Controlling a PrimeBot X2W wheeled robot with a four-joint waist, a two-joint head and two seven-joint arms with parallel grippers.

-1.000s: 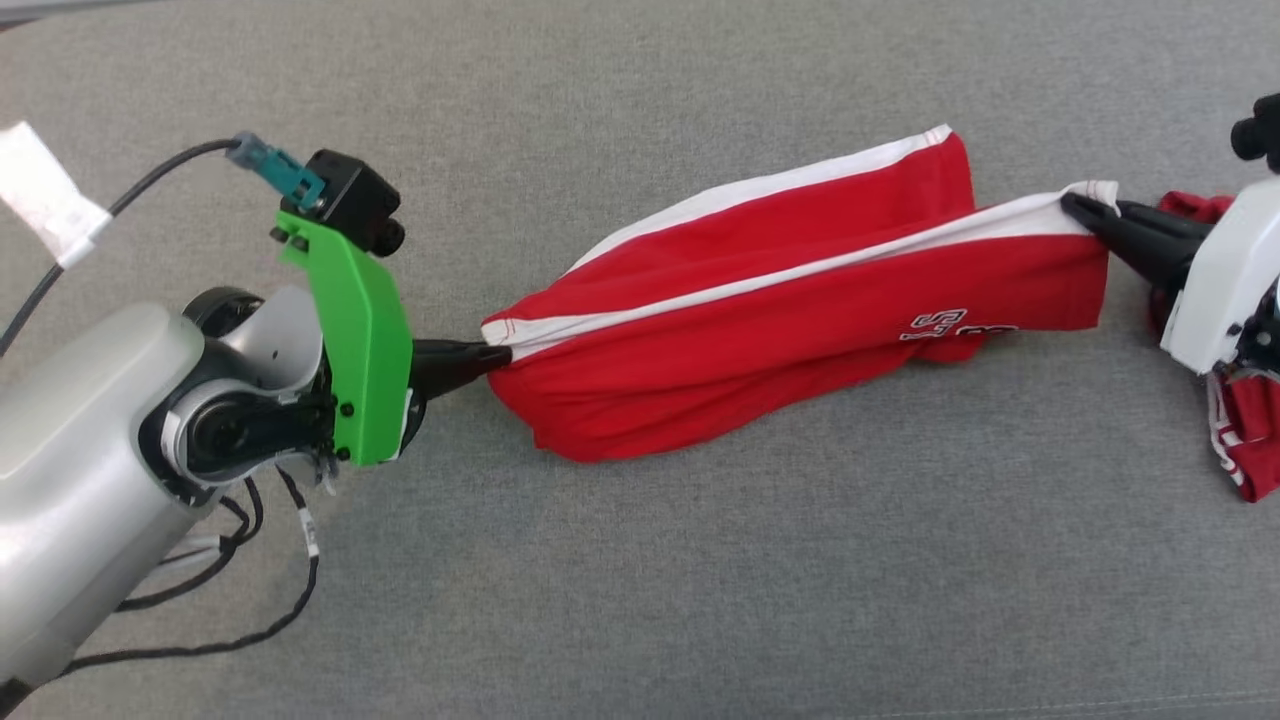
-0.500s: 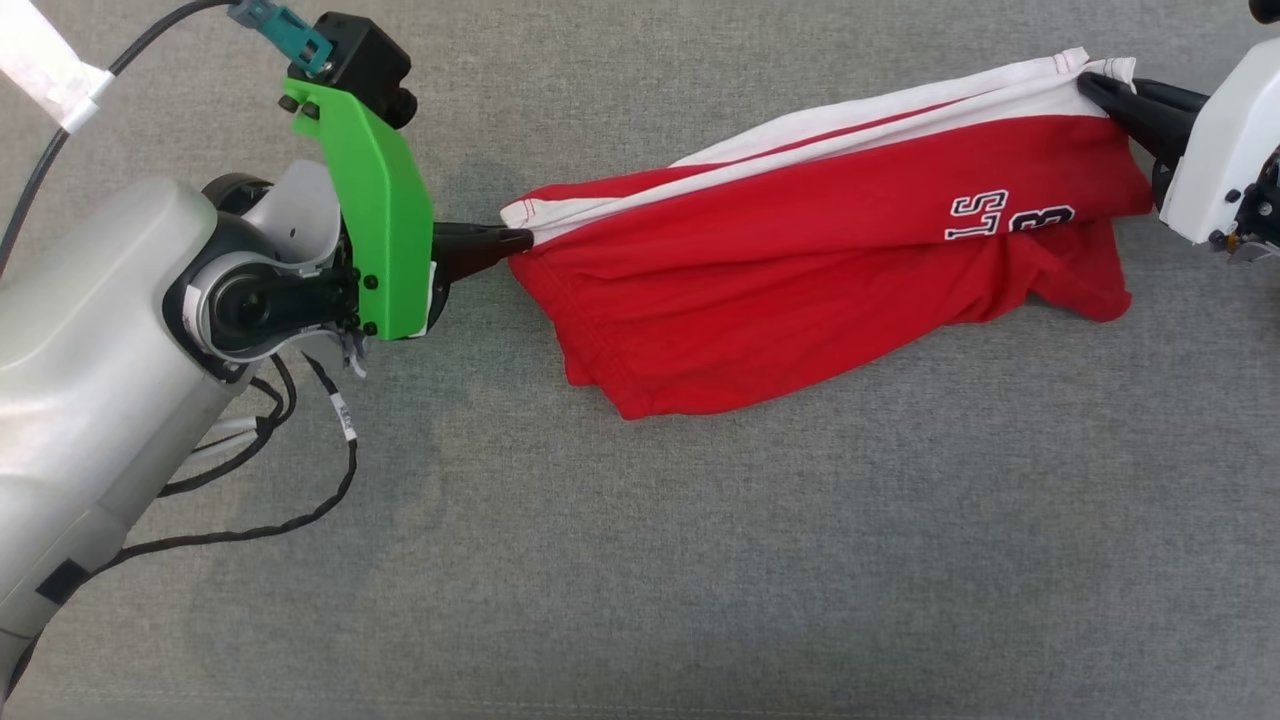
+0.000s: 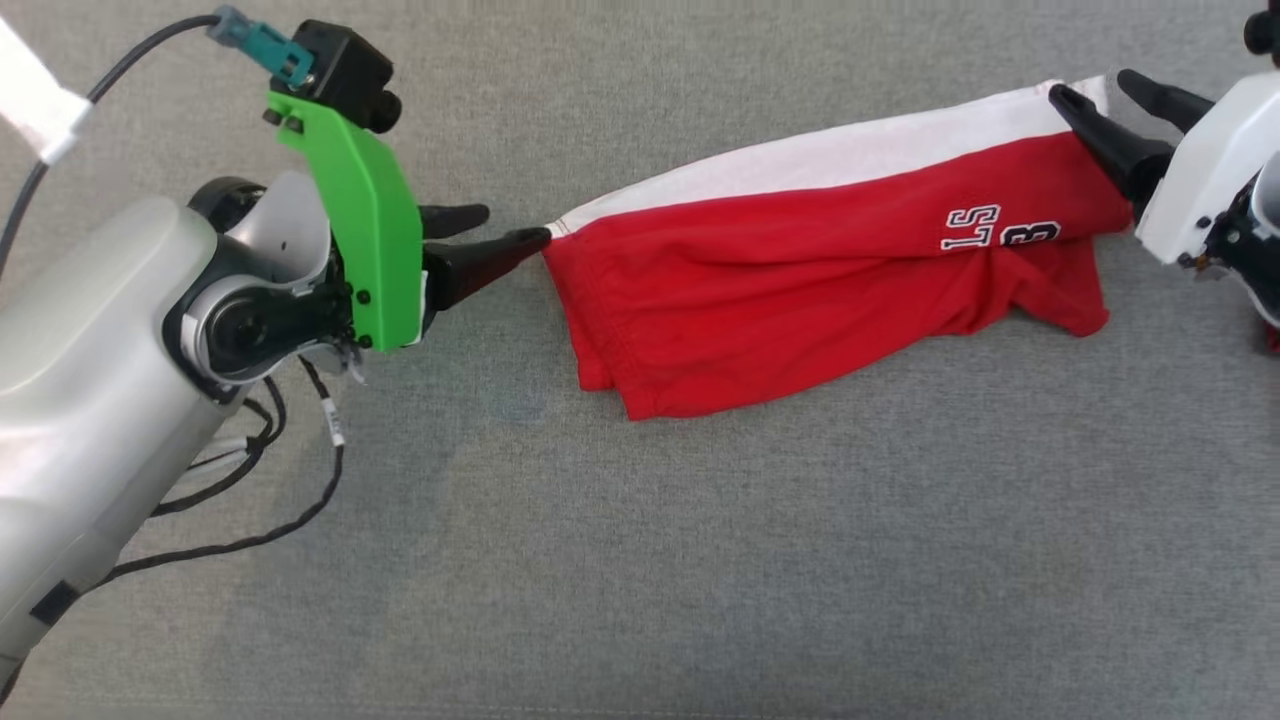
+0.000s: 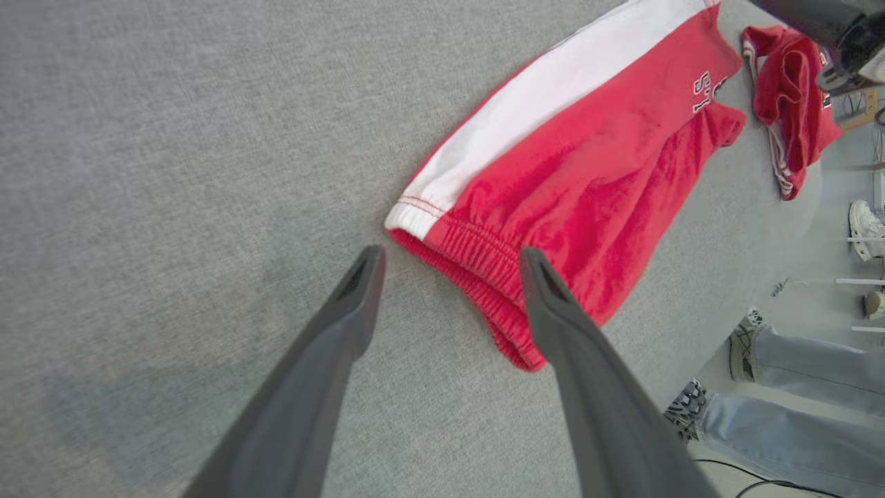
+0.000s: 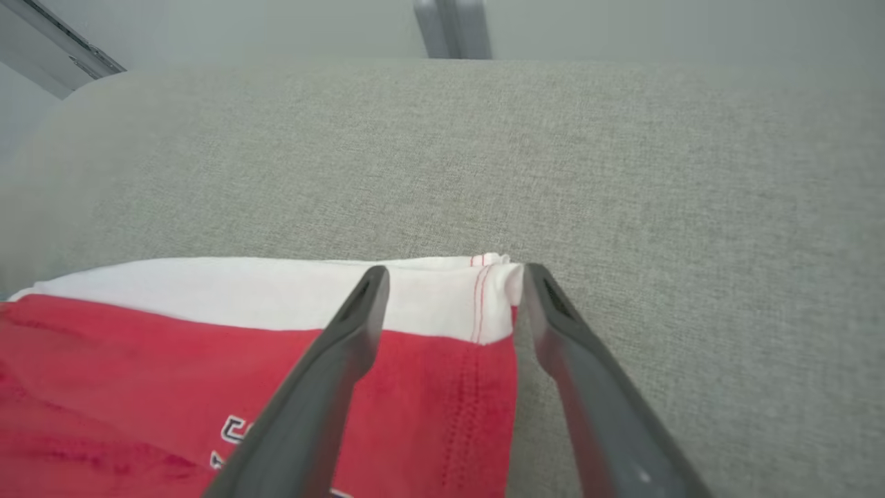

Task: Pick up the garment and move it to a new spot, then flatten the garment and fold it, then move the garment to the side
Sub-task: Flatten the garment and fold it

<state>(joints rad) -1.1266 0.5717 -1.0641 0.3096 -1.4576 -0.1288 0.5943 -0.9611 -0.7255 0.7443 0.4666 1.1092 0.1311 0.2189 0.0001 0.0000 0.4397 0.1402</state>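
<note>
While garment [image 3: 830, 270] lies spread | red cloth heap [image 4: 788, 104] beside | person's legs [image 4: 816, 360] beyond

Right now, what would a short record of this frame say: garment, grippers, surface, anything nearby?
garment: red shorts with white side stripe, lying lengthwise between the grippers, rumpled
left gripper: open, at the waistband corner
right gripper: open, at the leg hem's white corner
surface: grey fabric
nearby: second red garment; person's legs and shoes
</note>
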